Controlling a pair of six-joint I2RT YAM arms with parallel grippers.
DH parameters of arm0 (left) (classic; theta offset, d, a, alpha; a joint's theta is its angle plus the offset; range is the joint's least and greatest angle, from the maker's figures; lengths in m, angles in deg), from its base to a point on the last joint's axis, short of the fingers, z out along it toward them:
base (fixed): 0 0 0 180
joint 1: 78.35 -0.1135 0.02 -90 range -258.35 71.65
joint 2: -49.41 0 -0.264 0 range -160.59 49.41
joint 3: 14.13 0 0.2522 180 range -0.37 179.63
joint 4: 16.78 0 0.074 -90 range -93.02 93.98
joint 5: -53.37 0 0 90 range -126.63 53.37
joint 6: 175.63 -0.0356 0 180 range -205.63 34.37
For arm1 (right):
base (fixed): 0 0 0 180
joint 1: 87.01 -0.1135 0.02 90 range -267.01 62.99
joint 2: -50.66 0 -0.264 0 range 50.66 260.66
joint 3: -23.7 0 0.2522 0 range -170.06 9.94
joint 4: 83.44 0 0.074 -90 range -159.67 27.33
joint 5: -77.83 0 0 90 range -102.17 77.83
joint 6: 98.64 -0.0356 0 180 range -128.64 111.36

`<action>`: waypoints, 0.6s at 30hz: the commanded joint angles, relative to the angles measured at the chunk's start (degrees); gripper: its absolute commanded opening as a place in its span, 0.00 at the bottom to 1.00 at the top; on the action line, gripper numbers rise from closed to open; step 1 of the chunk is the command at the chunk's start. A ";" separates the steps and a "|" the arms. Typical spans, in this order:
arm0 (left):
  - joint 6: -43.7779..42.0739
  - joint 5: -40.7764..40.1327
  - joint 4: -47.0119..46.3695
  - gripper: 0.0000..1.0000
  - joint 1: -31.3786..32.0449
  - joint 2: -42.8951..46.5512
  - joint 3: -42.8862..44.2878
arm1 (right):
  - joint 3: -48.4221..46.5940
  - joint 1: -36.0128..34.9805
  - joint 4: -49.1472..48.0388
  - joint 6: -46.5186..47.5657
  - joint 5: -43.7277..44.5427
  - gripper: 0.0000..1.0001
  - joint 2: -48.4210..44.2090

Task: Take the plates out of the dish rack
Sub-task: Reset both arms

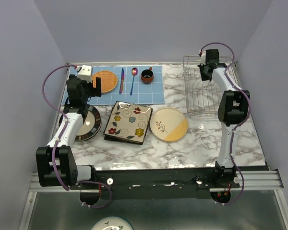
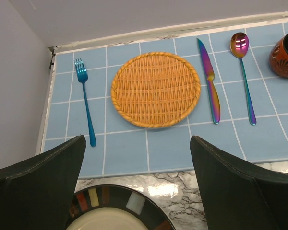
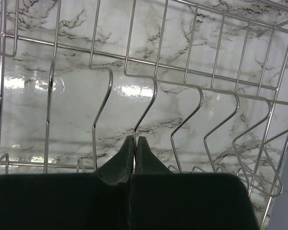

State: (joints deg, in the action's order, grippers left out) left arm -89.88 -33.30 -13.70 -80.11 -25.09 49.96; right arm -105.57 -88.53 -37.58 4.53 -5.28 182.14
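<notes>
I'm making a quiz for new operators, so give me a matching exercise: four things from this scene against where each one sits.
1 flowered square plate
2 cream round plate
3 stripe-rimmed plate
4 dish rack

a furthest right, no plates seen in it
b leftmost plate, beneath the left gripper
c middle plate in the row
d rightmost plate, nearest the rack

Pairs: 1-c, 2-d, 3-b, 4-a

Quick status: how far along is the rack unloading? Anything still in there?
Done: the dish rack looks empty, bare wires in both views; a stripe-rimmed plate, a square flowered plate and a cream round plate lie on the table. In hand: a wire of the dish rack; the right gripper is shut on it, the left gripper open above the stripe-rimmed plate. Left: no plates visible to unload.
</notes>
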 commanded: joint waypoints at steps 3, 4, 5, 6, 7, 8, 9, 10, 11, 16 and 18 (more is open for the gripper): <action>-0.76 -1.49 -1.63 0.99 0.18 0.76 -0.14 | -2.09 0.82 -4.23 7.92 5.14 0.01 0.88; -0.67 -1.57 -1.63 0.99 0.26 0.76 -0.23 | -2.09 0.82 -4.50 8.53 5.84 0.01 0.80; -0.76 -1.58 -1.63 0.99 0.18 0.67 -0.31 | -1.92 0.82 -5.11 8.98 6.11 0.01 0.79; -0.76 -1.58 -1.63 0.99 0.18 0.67 -0.32 | -1.92 1.08 -5.29 9.59 6.37 0.01 0.79; -0.76 -1.66 -1.71 0.99 0.18 0.67 -0.40 | -2.01 1.17 -5.38 9.51 6.20 0.01 0.79; -0.76 -1.66 -1.63 0.99 0.18 0.67 -0.32 | -2.09 1.25 -5.20 9.33 6.20 0.01 0.88; -0.76 -1.66 -1.63 0.99 0.18 0.67 -0.40 | -2.27 1.26 -4.94 9.16 6.03 0.01 0.88; -0.85 -1.58 -1.63 0.99 0.18 0.76 -0.40 | -2.27 1.26 -4.94 8.98 6.11 0.01 0.80; -0.85 -1.66 -1.71 0.99 0.26 0.76 -0.32 | -2.27 1.26 -5.11 8.98 6.02 0.01 0.71; -1.02 -1.66 -1.63 0.99 0.18 0.67 -0.23 | -2.53 2.84 -5.29 9.24 6.81 0.01 0.88; -1.02 -1.84 -1.63 0.99 0.26 0.67 -0.23 | -2.53 2.92 -5.55 9.16 7.60 0.01 0.88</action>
State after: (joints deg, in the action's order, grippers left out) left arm -90.36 -33.47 -13.70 -80.11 -25.09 49.96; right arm -105.59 -87.52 -39.04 10.98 -3.38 182.47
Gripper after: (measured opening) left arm 0.988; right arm 0.017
